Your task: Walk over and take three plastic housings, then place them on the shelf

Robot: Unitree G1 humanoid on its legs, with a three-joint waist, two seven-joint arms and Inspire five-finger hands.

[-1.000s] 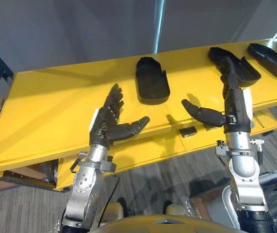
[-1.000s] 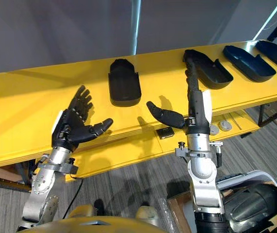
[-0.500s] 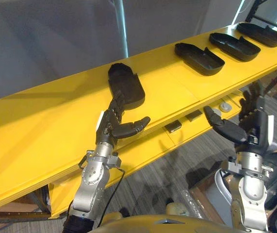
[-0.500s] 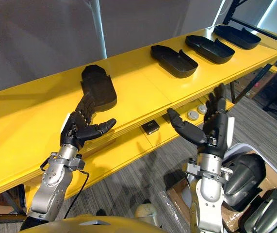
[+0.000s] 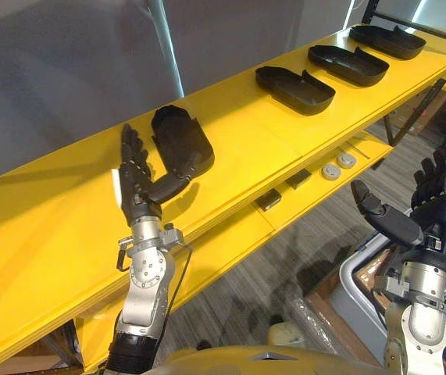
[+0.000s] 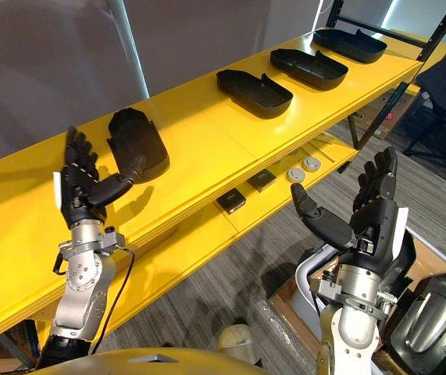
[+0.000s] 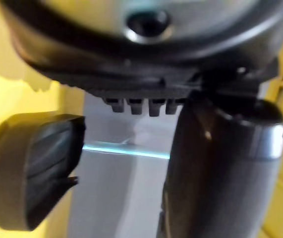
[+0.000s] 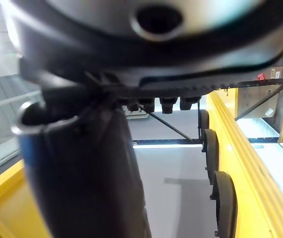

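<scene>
The nearest housing [image 5: 182,141] is lying open side up on the top board of the yellow shelf [image 5: 242,160], with a second housing [image 5: 294,78], a third housing [image 5: 347,64] and a fourth housing [image 5: 387,41] lying in a row beyond it. The left hand [image 5: 135,195] is hovering just beside the nearest one, fingers straight and spread, grasping nothing, its thumb reaching toward the housing's near end; whether it is touching cannot be told. The right hand [image 5: 440,217] is hanging over the floor, well apart from the shelf, fingers likewise straight and empty. Two small black boxes [image 5: 268,201] and two grey discs [image 5: 331,171] are sitting on the lower board.
</scene>
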